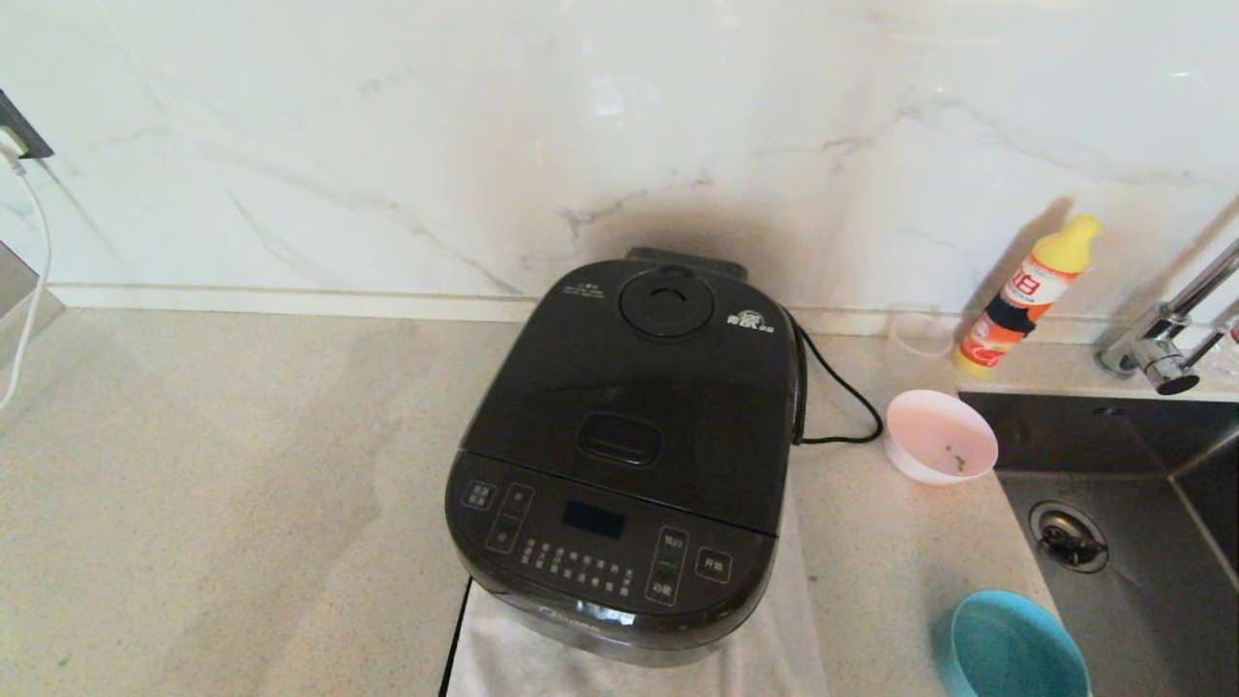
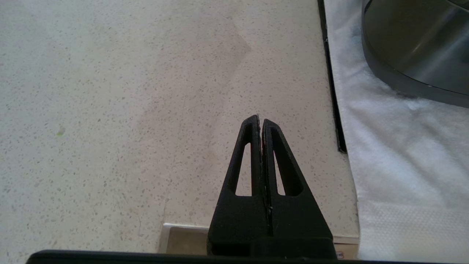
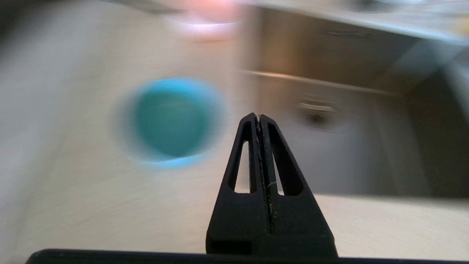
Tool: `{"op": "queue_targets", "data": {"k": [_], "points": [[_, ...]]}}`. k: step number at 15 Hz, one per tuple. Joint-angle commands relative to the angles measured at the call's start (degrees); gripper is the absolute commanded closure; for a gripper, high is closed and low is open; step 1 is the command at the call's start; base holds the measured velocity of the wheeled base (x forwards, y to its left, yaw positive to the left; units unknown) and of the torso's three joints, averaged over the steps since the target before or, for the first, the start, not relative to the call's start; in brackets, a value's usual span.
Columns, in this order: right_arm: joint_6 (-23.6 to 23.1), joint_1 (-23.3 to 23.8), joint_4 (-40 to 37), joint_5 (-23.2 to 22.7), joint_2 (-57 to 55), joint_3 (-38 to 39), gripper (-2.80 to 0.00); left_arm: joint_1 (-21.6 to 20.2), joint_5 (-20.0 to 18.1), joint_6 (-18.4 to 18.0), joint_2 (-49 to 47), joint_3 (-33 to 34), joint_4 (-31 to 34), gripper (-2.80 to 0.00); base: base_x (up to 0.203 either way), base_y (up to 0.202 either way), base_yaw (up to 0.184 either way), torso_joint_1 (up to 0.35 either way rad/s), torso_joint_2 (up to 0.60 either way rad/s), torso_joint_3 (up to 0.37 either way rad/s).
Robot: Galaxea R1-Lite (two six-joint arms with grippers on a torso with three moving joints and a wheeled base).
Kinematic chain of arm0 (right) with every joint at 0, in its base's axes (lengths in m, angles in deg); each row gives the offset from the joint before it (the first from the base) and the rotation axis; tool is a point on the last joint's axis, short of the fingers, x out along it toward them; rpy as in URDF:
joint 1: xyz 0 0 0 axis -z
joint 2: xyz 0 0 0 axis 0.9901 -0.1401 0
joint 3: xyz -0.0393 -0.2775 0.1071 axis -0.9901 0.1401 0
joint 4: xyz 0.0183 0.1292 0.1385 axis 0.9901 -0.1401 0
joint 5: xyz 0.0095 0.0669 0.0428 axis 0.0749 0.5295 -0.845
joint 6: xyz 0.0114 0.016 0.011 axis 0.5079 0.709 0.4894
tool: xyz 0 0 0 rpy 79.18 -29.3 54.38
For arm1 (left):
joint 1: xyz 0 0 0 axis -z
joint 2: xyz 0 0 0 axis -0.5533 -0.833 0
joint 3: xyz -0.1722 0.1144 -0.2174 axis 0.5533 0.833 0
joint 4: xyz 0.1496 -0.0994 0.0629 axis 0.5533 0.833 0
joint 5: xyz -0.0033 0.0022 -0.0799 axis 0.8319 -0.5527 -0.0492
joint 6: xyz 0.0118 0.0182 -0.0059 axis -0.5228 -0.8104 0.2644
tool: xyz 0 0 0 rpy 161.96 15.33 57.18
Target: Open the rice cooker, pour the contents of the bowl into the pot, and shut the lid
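The rice cooker (image 1: 619,455) is seen mid-frame on a cloth (image 1: 774,649) on the tabletop (image 1: 213,503); the bowl (image 1: 939,436) is set to its right, the sink (image 1: 1133,503) at far right, a second bowl (image 1: 1012,649) at lower right.

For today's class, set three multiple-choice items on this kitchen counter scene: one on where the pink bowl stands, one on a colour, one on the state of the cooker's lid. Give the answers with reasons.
1. Where does the pink bowl stand?
A. On the lid
B. On the counter between the rice cooker and the sink
C. Inside the sink

2. What colour is the bowl at the counter's near edge beside the sink?
A. Blue
B. Red
C. White

3. What is the state of the lid?
A. Raised on its hinge
C. Taken off
B. Shut flat

Answers:
1 B: it sits on the counter, right of the rice cooker and just left of the sink.
2 A: the blue bowl shows a blue rim and teal inside.
3 B: the glossy black top lies closed, hiding the pot.
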Motion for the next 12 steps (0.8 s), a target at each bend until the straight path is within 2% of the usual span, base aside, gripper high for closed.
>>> {"op": "queue_targets", "data": {"k": [1,9,12], "points": [[2.35,-0.24,0.97,-6.6,2.32,1.57,0.0,0.0,0.1,0.0,-0.09,-0.01,0.01,0.0,0.0,0.0,0.0,0.0,0.0,0.0],[2.16,-0.24,0.88,-6.6,2.35,1.56,0.0,0.0,0.1,0.0,-0.09,-0.01,0.01,0.0,0.0,0.0,0.0,0.0,0.0,0.0],[3.67,-0.24,0.88,-6.6,2.41,1.57,0.0,0.0,0.08,0.0,-0.05,-0.01,0.01,0.0,0.0,0.0,0.0,0.0,0.0,0.0]]}}
